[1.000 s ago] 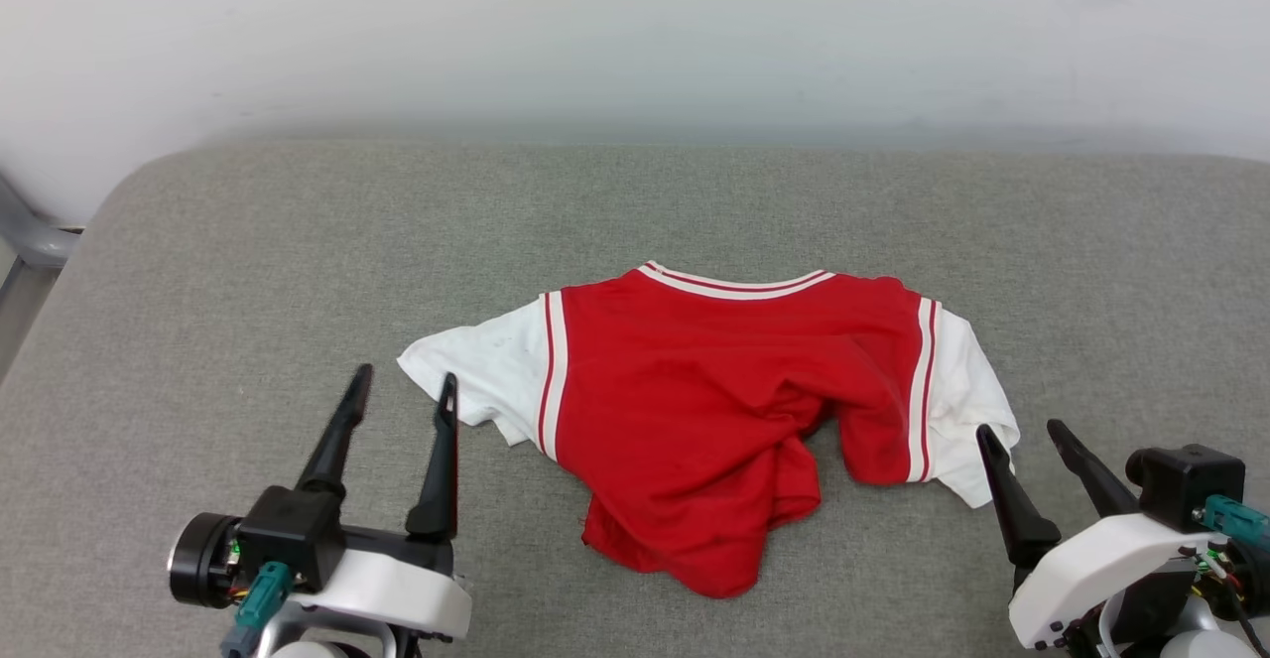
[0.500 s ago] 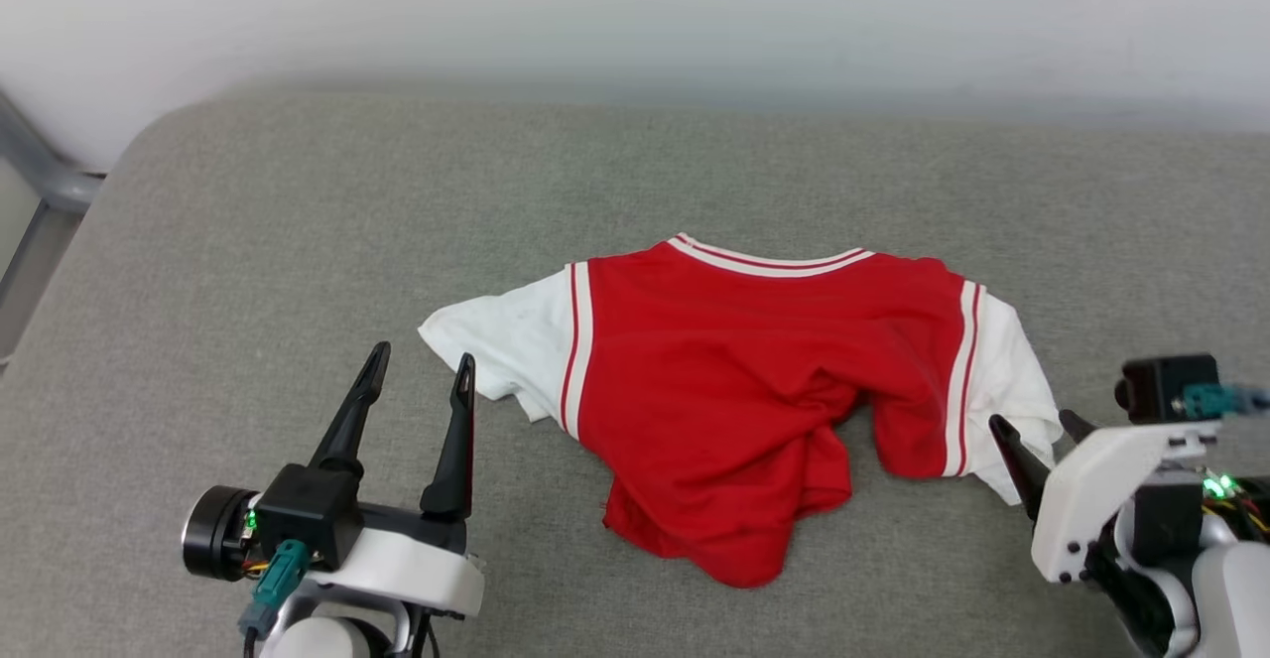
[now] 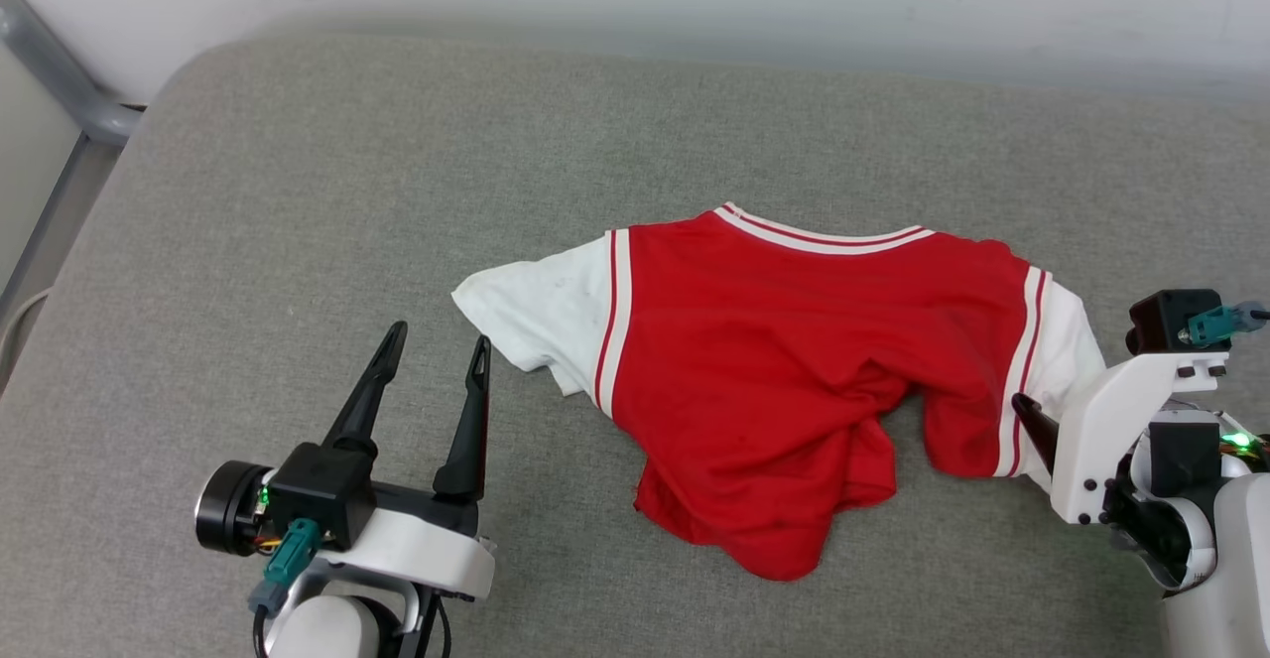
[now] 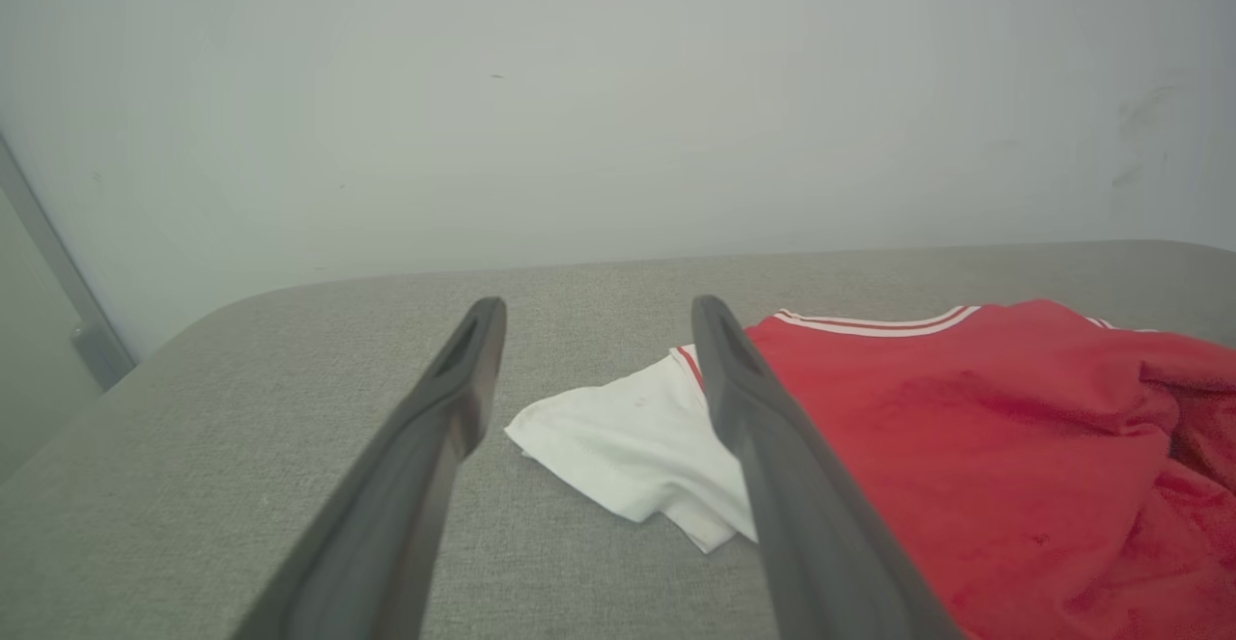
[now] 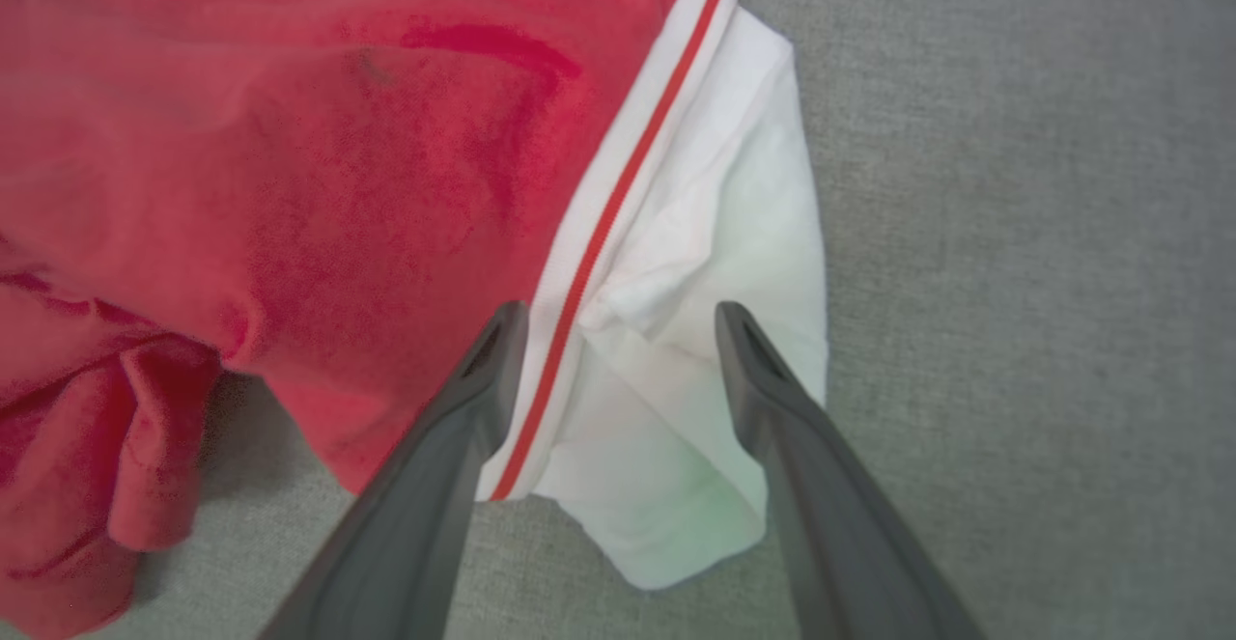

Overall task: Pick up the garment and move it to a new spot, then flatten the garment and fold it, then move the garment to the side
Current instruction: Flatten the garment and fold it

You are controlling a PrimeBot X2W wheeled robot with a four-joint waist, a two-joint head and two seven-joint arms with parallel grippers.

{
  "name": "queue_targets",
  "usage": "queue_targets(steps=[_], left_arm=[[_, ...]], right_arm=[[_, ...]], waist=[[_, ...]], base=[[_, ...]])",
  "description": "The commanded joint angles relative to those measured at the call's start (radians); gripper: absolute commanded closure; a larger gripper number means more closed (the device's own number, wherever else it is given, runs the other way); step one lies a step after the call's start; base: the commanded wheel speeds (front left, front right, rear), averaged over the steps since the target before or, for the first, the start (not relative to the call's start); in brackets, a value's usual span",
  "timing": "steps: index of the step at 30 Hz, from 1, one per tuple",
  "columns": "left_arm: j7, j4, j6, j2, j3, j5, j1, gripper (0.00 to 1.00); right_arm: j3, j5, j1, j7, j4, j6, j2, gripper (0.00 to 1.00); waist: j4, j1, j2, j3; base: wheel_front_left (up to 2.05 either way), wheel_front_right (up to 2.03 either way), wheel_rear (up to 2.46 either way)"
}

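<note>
Lower right, my right fingers (image 5: 454,447) hang spread and empty over one white sleeve (image 5: 695,235) of the shirt (image 3: 774,360), which lies crumpled mid-frame. I should lower them and pinch beside the striped seam (image 5: 599,235). My left fingers (image 3: 469,420), also released, stand short of the other sleeve (image 3: 536,306).

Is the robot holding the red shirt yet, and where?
Nothing is held. The right gripper hangs open over the garment's white sleeve; the left gripper is open.

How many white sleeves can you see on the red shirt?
2. The left sleeve lies spread out near the left hand, not touching it. The right sleeve is crumpled at the shirt's other edge, by the open right hand. None look hidden.
</note>
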Motion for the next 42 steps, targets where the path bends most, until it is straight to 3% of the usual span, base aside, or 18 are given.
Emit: queue_targets(steps=[1,7,8,10,11,18,26,33,40,41,42], left_arm=[[-0.002,0.002,-0.005,-0.001,0.006,0.003,-0.015,0.0],[-0.002,0.009,-0.019,-0.012,0.013,0.015,-0.028,0.0],[-0.002,0.012,-0.022,-0.014,0.014,0.017,-0.03,0.0],[-0.002,0.023,-0.022,-0.018,0.016,0.02,-0.033,0.0],[-0.002,0.025,-0.024,-0.019,0.018,0.019,-0.035,0.0],[-0.002,0.043,-0.033,-0.024,0.037,0.028,-0.018,0.0],[-0.002,0.048,-0.038,-0.032,0.049,0.034,-0.008,0.0],[-0.002,0.027,-0.045,-0.036,0.059,0.038,-0.03,0.0],[-0.002,0.029,-0.053,-0.039,0.056,0.046,-0.061,0.0],[-0.002,0.03,-0.054,-0.039,0.056,0.046,-0.063,0.0],[-0.002,0.03,-0.054,-0.039,0.056,0.046,-0.063,0.0]], right_arm=[[-0.008,-0.008,-0.016,0.0,0.007,-0.001,0.006,0.0],[-0.018,-0.024,-0.032,-0.014,0.029,-0.001,0.014,0.0],[-0.019,-0.023,-0.033,-0.015,0.033,-0.001,0.017,0.08],[-0.02,-0.026,-0.039,-0.017,0.037,-0.001,0.02,0.89],[-0.02,-0.026,-0.041,-0.019,0.039,-0.001,0.022,1.0],[-0.021,-0.018,-0.021,-0.037,0.019,-0.001,0.018,1.0],[-0.067,0.031,0.014,0.005,-0.092,-0.001,-0.012,1.0],[-0.161,0.05,-0.01,0.069,-0.119,-0.001,-0.119,1.0],[-0.196,0.035,-0.074,0.053,0.02,-0.001,-0.214,1.0],[-0.187,0.028,-0.082,0.043,0.039,-0.001,-0.228,0.66],[-0.187,0.028,-0.082,0.043,0.039,-0.001,-0.228,0.66]], waist=[[0.005,0.0,-0.0001,0.008],[0.012,0.0,-0.0001,0.033],[0.012,0.0,-0.0001,0.035],[0.012,0.0,-0.0001,0.04],[0.012,0.0,-0.0001,0.041],[-0.003,0.0,-0.0001,0.022],[-0.031,0.0,-0.0001,-0.003],[-0.041,0.0,-0.0001,0.042],[-0.029,0.0,-0.0001,0.093],[-0.028,0.0,-0.0001,0.095],[-0.028,0.0,-0.0001,0.095]], base=[[0.0,0.0,0.0],[0.0,0.0,0.0],[0.0,0.0,0.0],[0.0,0.0,0.0],[0.0,0.0,0.0],[0.0,0.0,0.0],[0.0,0.0,0.0],[0.0,0.0,0.0],[0.0,0.0,0.0],[0.0,0.0,0.0],[0.0,0.0,0.0]])
